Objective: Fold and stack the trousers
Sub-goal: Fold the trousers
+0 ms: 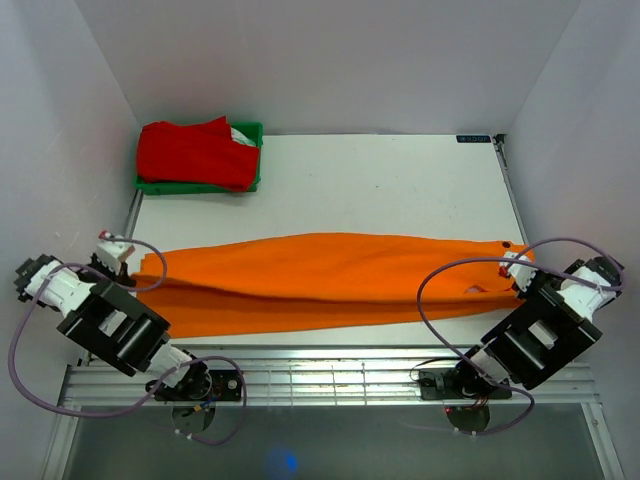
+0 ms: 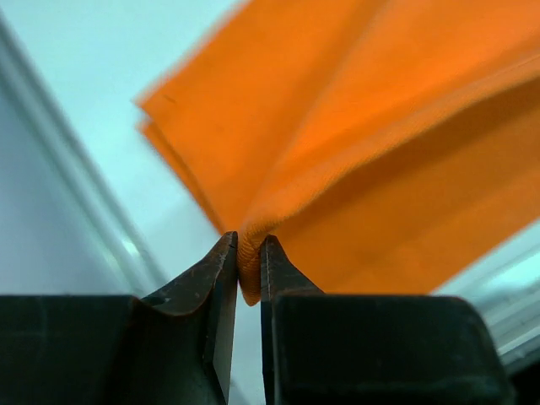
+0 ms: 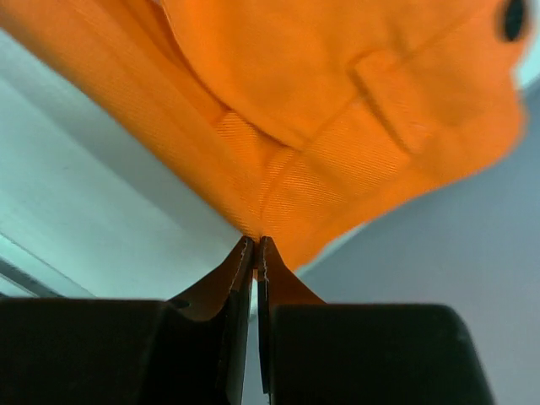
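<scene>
Top external view: one pair of bright orange trousers [image 1: 330,280] is seen stretched lengthwise across the near half of the white table [image 1: 400,180], reaching from near its left edge to its right edge. The waistband is at the right, where one small dark button [image 1: 506,243] is visible; the leg ends are at the left. Two arms are counted, the left arm [image 1: 110,325] at the near left and the right arm [image 1: 545,335] at the near right, and each is turned toward its own end of the cloth. At the far left corner one green bin [image 1: 254,182] is set, and one red garment [image 1: 190,155] is heaped in it.

In the left wrist view the left gripper [image 2: 249,246] is seen clamped on a fold of the orange fabric. A small nub of cloth is pinched between its two dark fingers, and the layered leg ends are fanned out beyond them. In the right wrist view the right gripper [image 3: 255,245] is closed tight on the waistband edge, its two fingers almost touching with only thin cloth between them. The left end is lifted clear of the table; whether the right end is too cannot be told.
</scene>
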Controlling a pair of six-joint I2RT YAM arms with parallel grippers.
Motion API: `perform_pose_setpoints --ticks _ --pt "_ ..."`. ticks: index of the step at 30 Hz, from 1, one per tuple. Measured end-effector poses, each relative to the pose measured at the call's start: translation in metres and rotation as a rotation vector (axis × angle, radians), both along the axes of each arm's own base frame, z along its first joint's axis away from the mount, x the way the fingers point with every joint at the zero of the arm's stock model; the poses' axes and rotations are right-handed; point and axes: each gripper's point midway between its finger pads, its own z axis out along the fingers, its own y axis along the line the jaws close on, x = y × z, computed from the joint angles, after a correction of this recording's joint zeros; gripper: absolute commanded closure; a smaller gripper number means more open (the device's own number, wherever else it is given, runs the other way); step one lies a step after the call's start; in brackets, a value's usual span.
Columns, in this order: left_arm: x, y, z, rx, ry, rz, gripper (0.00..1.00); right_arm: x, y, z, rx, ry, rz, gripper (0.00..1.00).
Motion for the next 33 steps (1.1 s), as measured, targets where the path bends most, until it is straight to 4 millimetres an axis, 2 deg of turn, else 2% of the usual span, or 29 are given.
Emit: perform_pose_setpoints --ticks 4,8,14,19,23,26,28,30,33 --pt "-0.05 -0.023 -0.075 -0.03 0.205 -0.078 1.0 -0.028 0.005 -0.043 -0.017 0.099 -0.011 0.92" --pt "-0.078 -0.039 -0.125 -0.006 0.347 -0.161 1.0 -0.036 0.002 -0.064 -0.055 0.145 -0.001 0.92" --pt "-0.071 -0.04 -0.128 -0.017 0.436 -0.145 1.0 -0.015 -0.014 -0.064 -0.087 0.173 0.046 0.92" --pt "-0.042 -0.046 -0.126 -0.068 0.548 -0.098 1.0 0.004 -0.021 -0.063 -0.105 0.206 0.089 0.92" --pt "0.007 -0.046 -0.123 -0.082 0.557 -0.062 1.0 0.012 -0.024 -0.063 -0.12 0.224 0.093 0.92" --pt "0.049 -0.035 -0.117 -0.073 0.493 -0.052 1.0 0.014 -0.024 -0.062 -0.111 0.232 0.091 0.92" --pt "0.076 -0.018 -0.107 -0.049 0.427 -0.044 1.0 0.016 -0.026 -0.062 -0.108 0.234 0.085 0.92" --pt "0.09 -0.014 -0.088 -0.062 0.375 -0.056 1.0 0.017 -0.024 -0.062 -0.097 0.237 0.083 0.92" --pt "0.11 -0.01 -0.049 -0.069 0.273 -0.083 1.0 0.016 -0.019 -0.061 -0.072 0.239 0.086 0.92"
